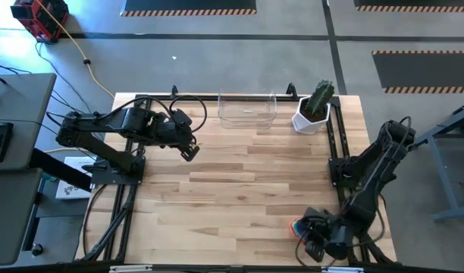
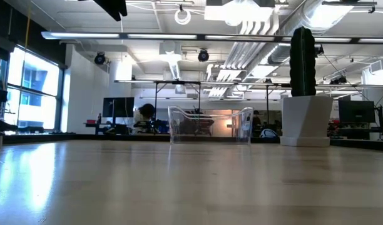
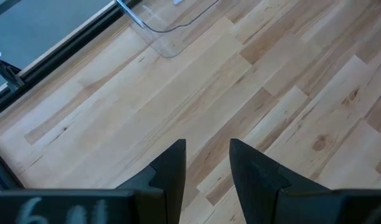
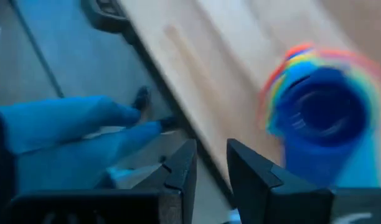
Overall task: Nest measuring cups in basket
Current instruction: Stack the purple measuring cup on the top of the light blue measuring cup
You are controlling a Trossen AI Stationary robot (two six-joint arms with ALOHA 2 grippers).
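The measuring cups (image 1: pixel 296 226) sit as one nested, many-coloured stack on the table near its near right edge. In the right wrist view the stack (image 4: pixel 321 112) is blurred, with a blue cup showing innermost. My right gripper (image 1: pixel 315 241) hovers just beside the stack at the near edge. Its fingers (image 4: pixel 210 177) are a narrow gap apart and empty. The clear basket (image 1: pixel 247 111) stands empty at the far edge and also shows in the low view (image 2: pixel 210 125). My left gripper (image 1: pixel 190 150) hangs above the table's left part, narrowly open (image 3: pixel 207 171) and empty.
A white pot with a green cactus (image 1: pixel 314 111) stands right of the basket at the far edge and also shows in the low view (image 2: pixel 304 94). The bare wooden tabletop (image 1: pixel 239 189) lies between the cups and the basket. A blurred blue shape (image 4: pixel 66 127) shows beyond the table's near edge.
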